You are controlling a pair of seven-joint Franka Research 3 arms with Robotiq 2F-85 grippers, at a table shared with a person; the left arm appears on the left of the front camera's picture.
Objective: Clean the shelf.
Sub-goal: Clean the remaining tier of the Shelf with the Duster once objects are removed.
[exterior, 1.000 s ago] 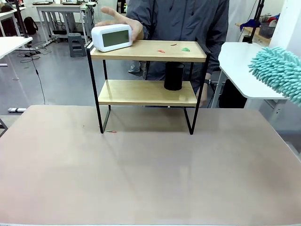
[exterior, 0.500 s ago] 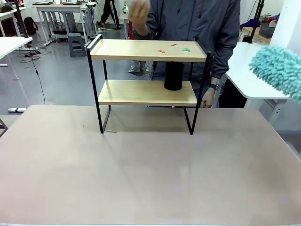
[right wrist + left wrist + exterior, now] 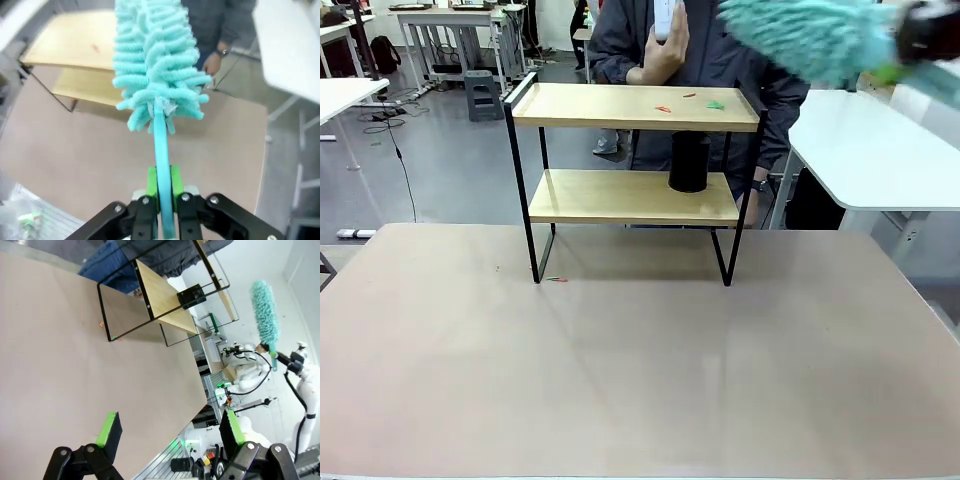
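The shelf (image 3: 635,107) stands at the far middle of the tan table (image 3: 640,380). Small red and green scraps (image 3: 714,104) lie on its top board, and a black cylinder (image 3: 689,162) stands on the lower board. My right gripper (image 3: 161,187) is shut on the handle of a fluffy teal duster (image 3: 155,60). That duster (image 3: 800,35) hangs blurred high above the shelf's right end. The left gripper (image 3: 169,432) is open and holds nothing, well above the table, with the shelf (image 3: 160,290) far ahead of it.
A person (image 3: 740,60) stands behind the shelf, one hand holding a white clock (image 3: 663,18) up at chest height. A small scrap (image 3: 556,279) lies by the shelf's front left leg. White tables stand at the right (image 3: 860,150) and far left (image 3: 340,95).
The person has lifted the white clock off the top board and holds it up. My right arm has swung the duster up and left, from the right edge to above the shelf.
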